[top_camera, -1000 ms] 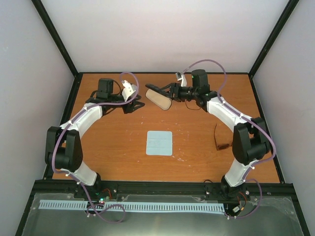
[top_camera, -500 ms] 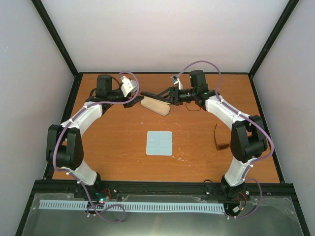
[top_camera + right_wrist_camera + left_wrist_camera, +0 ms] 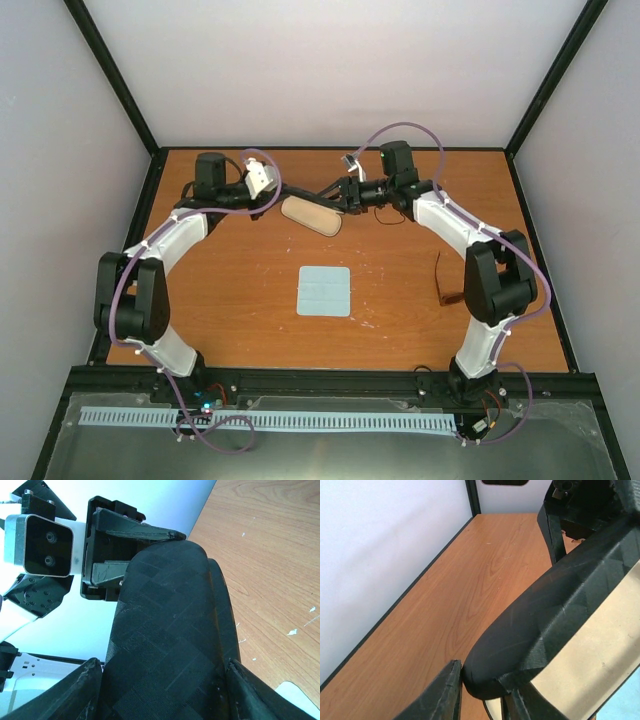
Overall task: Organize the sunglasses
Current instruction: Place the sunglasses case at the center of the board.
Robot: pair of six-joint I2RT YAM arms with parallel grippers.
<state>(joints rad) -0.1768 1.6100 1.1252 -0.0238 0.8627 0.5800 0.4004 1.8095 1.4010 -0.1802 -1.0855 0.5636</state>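
The black oblong case [image 3: 311,215] hangs open at the back middle of the table, its beige lining facing up. My right gripper [image 3: 338,192] is shut on the case's black lid [image 3: 170,645], which fills the gap between its fingers. My left gripper [image 3: 272,200] meets the case's left end; in its wrist view its fingers [image 3: 442,695] clamp the rounded black end [image 3: 520,635], with the beige lining [image 3: 600,665] to the right. The sunglasses [image 3: 447,281], brown and thin-framed, lie on the table at the right, beside my right arm.
A pale blue square cloth [image 3: 324,291] lies flat at the table's middle. Black frame posts and white walls close in the wooden table [image 3: 240,300] at the back and both sides. My right arm's elbow [image 3: 495,285] stands close to the sunglasses.
My right gripper carried the open case slightly left and toward the front. My left gripper turned toward it and closed on its left end.
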